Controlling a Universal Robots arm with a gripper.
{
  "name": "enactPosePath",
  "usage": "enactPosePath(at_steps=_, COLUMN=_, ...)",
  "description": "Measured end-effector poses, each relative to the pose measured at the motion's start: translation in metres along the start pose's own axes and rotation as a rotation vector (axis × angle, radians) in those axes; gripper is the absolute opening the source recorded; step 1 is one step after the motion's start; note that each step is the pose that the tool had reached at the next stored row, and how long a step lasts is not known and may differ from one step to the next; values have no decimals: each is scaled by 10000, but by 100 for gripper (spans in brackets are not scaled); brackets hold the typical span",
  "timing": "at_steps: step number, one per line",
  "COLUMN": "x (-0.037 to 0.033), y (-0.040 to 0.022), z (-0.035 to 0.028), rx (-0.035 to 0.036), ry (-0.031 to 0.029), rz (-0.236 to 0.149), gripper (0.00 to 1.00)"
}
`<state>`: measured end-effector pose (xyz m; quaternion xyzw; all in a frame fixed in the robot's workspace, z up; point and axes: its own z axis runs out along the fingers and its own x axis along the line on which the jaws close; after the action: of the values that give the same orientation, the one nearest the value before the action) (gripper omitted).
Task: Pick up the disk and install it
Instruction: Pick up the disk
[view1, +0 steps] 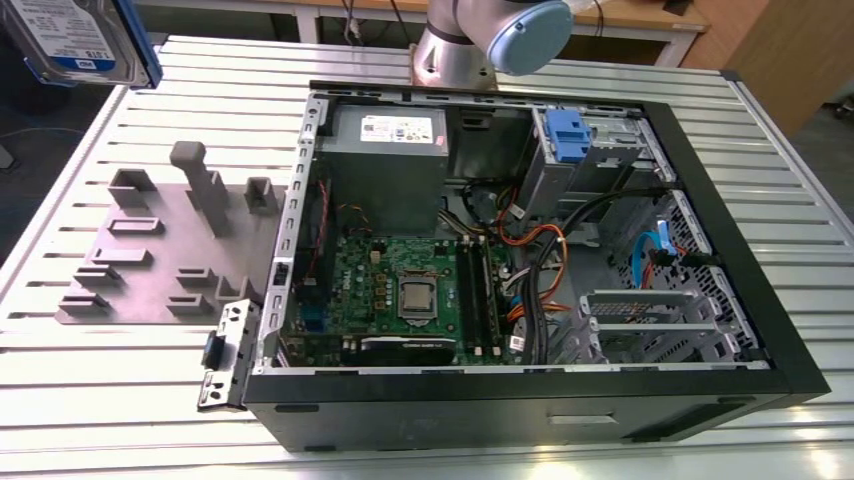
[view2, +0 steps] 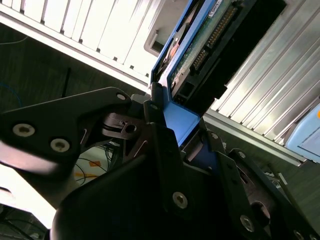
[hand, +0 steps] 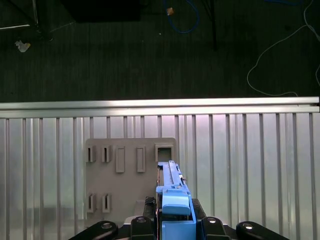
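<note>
Disk (view1: 78, 40): one unit, silver drive in a blue carrier, held in the air off the far corner of the slatted table (view1: 134, 400) on the exterior view's left, label face toward that camera. Gripper (hand: 173, 212): I read it as clamped on the disk, its fingers pressing either side of the carrier's blue end in both wrist views. That grip, I judge, leaves the drive body and connector edge free ahead of the fingers for sliding into a bay. Grey slotted fixture (hand: 130, 175): directly below the disk in the first wrist view; its slots look made to stand parts on edge for a pinch from above. Computer case (view1: 534, 400): lying open-side up, well apart from the disk, giving top access. Blue latch (view1: 567, 135): at the case's far bay.
</note>
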<state>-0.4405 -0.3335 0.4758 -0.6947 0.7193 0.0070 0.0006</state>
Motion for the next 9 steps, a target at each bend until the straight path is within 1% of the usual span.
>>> enactPosePath(at_steps=4, x=-2, y=-7, z=-3, rx=-2, ry=1, rz=2, gripper=37)
enactPosePath(at_steps=7, x=-1, y=-37, z=-2, rx=0, ry=1, rz=0, gripper=37)
enactPosePath(at_steps=9, x=-2, y=-40, z=-2, rx=0, ry=0, rz=1, gripper=37)
